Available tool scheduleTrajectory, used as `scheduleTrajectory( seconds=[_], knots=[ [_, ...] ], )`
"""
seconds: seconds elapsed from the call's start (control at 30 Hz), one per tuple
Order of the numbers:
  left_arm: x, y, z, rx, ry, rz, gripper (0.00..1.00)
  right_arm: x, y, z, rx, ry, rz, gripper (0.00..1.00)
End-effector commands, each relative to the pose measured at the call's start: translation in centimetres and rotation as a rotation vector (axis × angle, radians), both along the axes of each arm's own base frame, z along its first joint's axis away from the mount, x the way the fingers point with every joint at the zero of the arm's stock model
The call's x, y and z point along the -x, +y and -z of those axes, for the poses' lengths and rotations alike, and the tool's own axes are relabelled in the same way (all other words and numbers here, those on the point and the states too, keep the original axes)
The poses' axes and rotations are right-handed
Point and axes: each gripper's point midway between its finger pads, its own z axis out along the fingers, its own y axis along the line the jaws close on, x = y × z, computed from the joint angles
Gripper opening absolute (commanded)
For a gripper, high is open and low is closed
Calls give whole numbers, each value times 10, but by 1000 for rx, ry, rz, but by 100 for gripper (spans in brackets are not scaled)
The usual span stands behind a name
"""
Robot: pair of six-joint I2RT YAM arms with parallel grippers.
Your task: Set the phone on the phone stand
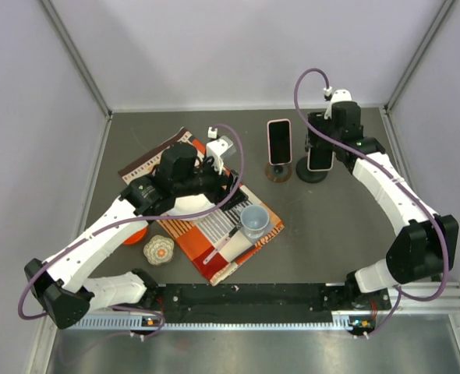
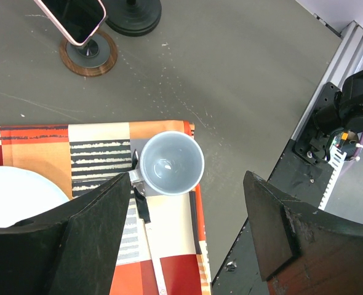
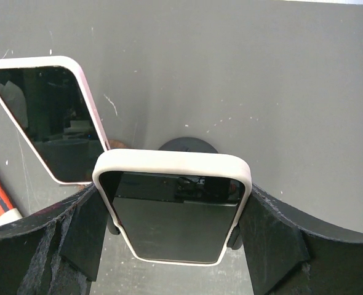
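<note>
One phone (image 3: 169,230) is pinched by its long edges in the right gripper (image 3: 173,203), held upright just above the black stand (image 3: 187,145)

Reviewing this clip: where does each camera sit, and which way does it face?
Top external: above and behind the bases, looking down on the table; left arm and right arm show.
Left wrist: above the cloth, facing down at the cup; left gripper's fingers frame it, open.
Right wrist: facing the held phone, clamped between the right gripper's fingers.
Shared: both wrist views catch the other phone.
</note>
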Motion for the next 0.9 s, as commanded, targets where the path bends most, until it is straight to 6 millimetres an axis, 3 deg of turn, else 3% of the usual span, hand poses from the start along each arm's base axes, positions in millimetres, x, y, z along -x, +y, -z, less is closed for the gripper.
scheduleTrajectory(
  seconds=[0.0,0.2,0.4,0.5,0.6,0.63,0.7,0.73,0.87],
  knots=[
    [-6,-2,-5,13,-34,2,79,-32,0,-66,-50,-228,-8,0],
    [-6,-3,-4,9,-32,4,79,-36,-10,-58,-66,-227,28,0],
    [-7,-3,-2,6,-28,1,79,-26,-15,-42,-104,-217,77,0],
    [-8,-3,-1,1,-27,-1,79,-21,-17,-37,-118,-214,90,6],
    [-9,-3,0,-1,-27,-4,79,-17,-17,-39,-117,-220,87,31],
    [-8,-3,0,-2,-28,-4,79,-16,-18,-42,-115,-227,85,49],
    [-9,-2,1,-6,-28,-7,79,-12,-18,-50,-113,-242,81,65],
    [-9,-2,0,-6,-31,-8,79,-11,-19,-53,-109,-244,80,80],
    [-10,-1,0,-9,-35,-11,79,1,-21,-66,-98,-233,69,98]
  ],
)
